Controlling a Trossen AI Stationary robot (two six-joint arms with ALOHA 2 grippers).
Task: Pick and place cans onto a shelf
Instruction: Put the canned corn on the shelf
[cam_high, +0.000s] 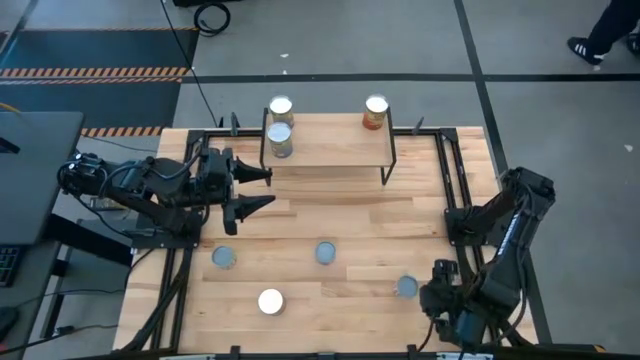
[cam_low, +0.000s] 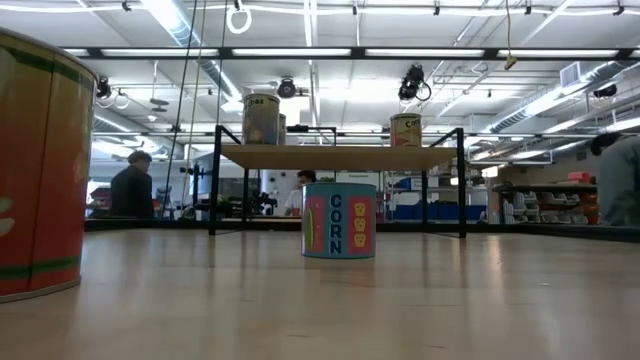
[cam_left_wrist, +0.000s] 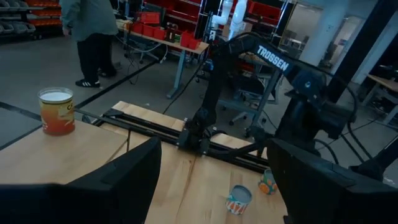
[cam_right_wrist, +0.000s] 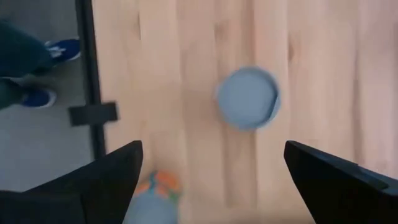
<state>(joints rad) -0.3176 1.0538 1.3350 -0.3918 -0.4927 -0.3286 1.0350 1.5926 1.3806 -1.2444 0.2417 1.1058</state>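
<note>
Jaws of the left gripper (cam_high: 262, 190) are spread wide and hold nothing; seen from above they hang just off the shelf's (cam_high: 330, 155) left end, the arm stretched level from the desk's (cam_high: 350, 220) left edge. Three cans stand on the shelf: two close together at its left end (cam_high: 281, 107) (cam_high: 280, 138) and one at the right (cam_high: 376, 110). Five more stand on the desk nearer the front: one left (cam_high: 224, 258), one middle (cam_high: 326, 252), one white-topped (cam_high: 271, 301), two right (cam_high: 406, 287). The right gripper (cam_high: 450, 318) is folded down at the near right corner, beside those last cans.

From desk height, a blue corn can (cam_low: 339, 220) stands before the shelf (cam_low: 335, 156), with cans on top.

Past the left wrist's spread fingers (cam_left_wrist: 118, 183), an orange can (cam_left_wrist: 56, 111) stands on the shelf board; nothing lies between the fingers.

Below the right wrist's parted fingers (cam_right_wrist: 93, 180), a grey-topped can (cam_right_wrist: 247, 98) stands untouched on the desk.
</note>
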